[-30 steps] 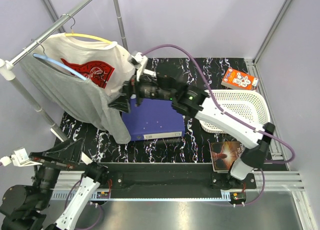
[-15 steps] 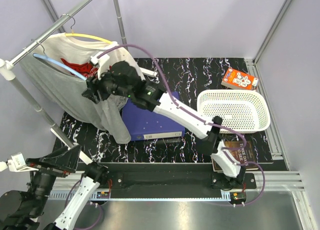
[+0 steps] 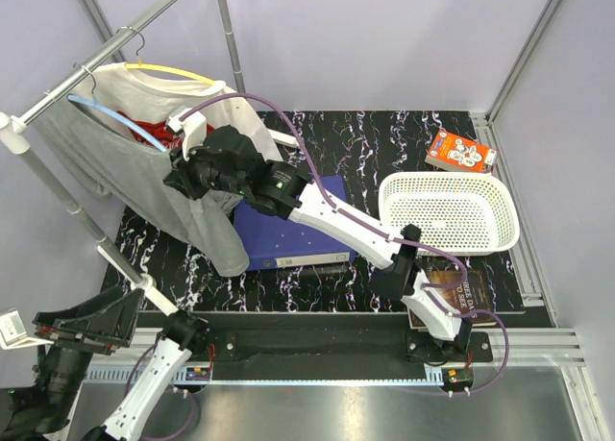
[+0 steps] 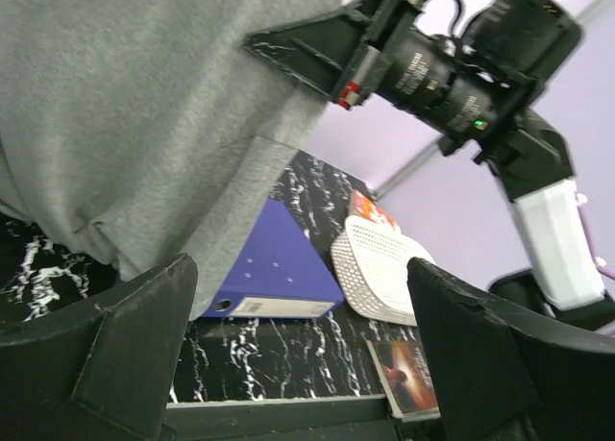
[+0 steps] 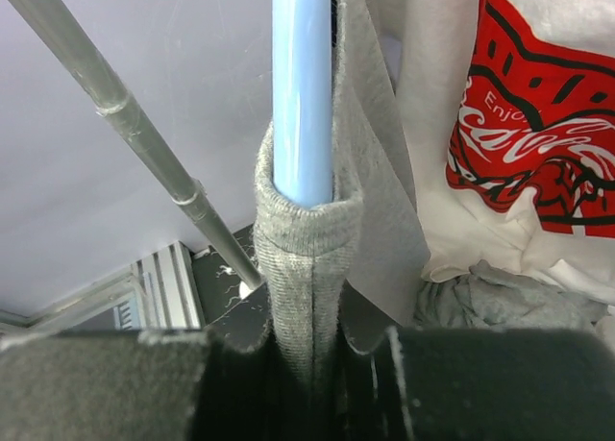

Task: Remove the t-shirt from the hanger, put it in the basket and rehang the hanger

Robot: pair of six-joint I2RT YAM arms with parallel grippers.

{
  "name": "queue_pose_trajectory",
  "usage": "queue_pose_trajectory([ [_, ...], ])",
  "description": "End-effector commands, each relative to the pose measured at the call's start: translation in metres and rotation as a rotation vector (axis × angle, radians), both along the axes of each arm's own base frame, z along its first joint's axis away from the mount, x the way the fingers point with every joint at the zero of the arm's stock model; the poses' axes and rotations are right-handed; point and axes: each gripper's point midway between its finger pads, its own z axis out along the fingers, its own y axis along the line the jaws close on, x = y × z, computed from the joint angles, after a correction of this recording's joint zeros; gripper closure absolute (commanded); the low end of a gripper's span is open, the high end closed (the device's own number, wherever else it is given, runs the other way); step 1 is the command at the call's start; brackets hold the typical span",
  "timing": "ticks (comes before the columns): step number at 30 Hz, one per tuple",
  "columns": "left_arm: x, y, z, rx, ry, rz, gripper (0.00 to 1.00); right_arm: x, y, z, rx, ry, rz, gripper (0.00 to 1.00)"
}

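A grey t-shirt (image 3: 144, 177) hangs on a blue hanger (image 3: 110, 114) from the slanted rail (image 3: 86, 66) at the far left. My right gripper (image 3: 183, 167) reaches to it. In the right wrist view the right gripper (image 5: 307, 364) is shut on the grey ribbed collar (image 5: 307, 239), just below the blue hanger's arm (image 5: 303, 85). My left gripper (image 3: 96, 324) stands open at the near left, nothing between its fingers. In the left wrist view the left gripper (image 4: 298, 302) sits in front of the grey t-shirt.
A white t-shirt with a red print (image 3: 207, 110) hangs on a yellow hanger (image 3: 178, 73) right beside the grey one. On the table lie a blue binder (image 3: 298, 225), a white basket (image 3: 447, 210), a book (image 3: 437, 297) and an orange box (image 3: 459, 151).
My right gripper swung left from the binder to the grey shirt and shut on its collar. The blue hanger has tilted. My left gripper moved a little at the near left.
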Motion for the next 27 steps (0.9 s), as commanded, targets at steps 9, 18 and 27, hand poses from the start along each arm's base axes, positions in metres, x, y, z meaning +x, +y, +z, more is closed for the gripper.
queue_pose_trajectory([
  [9,0.001,-0.02,0.022,0.097,0.037,-0.131,0.06,-0.022,-0.053,0.13,0.287,-0.004,-0.035,1.0],
  [18,0.006,-0.028,0.025,0.075,0.057,-0.169,0.07,-0.033,-0.078,0.142,0.287,-0.003,-0.032,1.0],
  [27,0.013,-0.038,0.067,0.101,-0.011,-0.215,0.07,-0.068,-0.116,0.098,0.237,0.059,0.047,1.0],
])
